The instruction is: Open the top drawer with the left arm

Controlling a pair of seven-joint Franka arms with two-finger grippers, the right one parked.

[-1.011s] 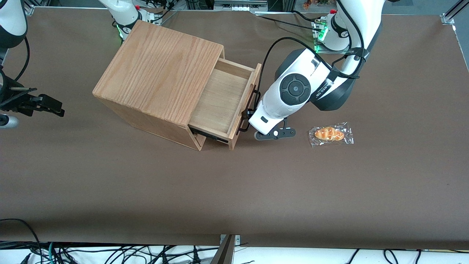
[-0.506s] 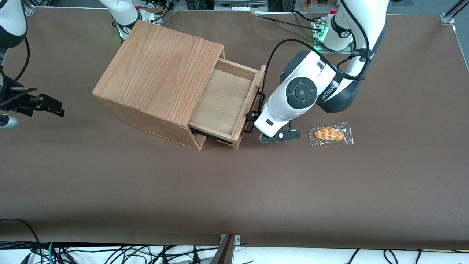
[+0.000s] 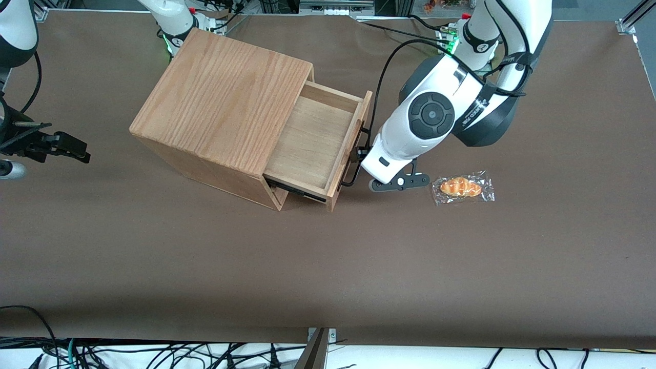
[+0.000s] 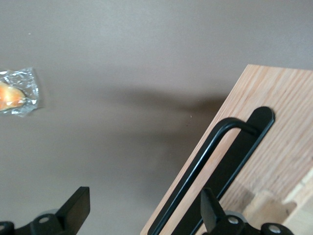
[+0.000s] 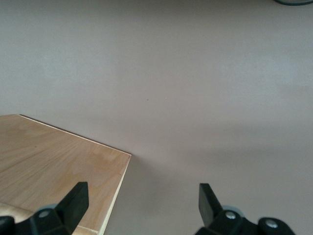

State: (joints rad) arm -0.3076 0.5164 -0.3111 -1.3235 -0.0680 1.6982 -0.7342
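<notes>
The top drawer (image 3: 312,138) stands pulled well out of the oak-grain cabinet (image 3: 225,97), and its light-wood inside is bare. Its thin black wire handle (image 3: 353,166) runs across the drawer front and also shows in the left wrist view (image 4: 205,156). The left arm (image 3: 430,113) reaches down in front of the drawer. Its gripper (image 3: 360,154) is open at the handle. In the left wrist view the gripper (image 4: 144,196) has its fingers wide apart, one finger (image 4: 210,208) over the drawer front, the other (image 4: 76,203) over the table, with the handle between them and not clamped.
A wrapped bread roll (image 3: 463,187) lies on the brown table (image 3: 328,266) beside the gripper's black bar (image 3: 400,182), toward the working arm's end; it also shows in the left wrist view (image 4: 14,93). A lower drawer front (image 3: 294,190) sits under the top drawer.
The drawer slid a little farther out, then stopped. The left arm has since moved only slightly.
</notes>
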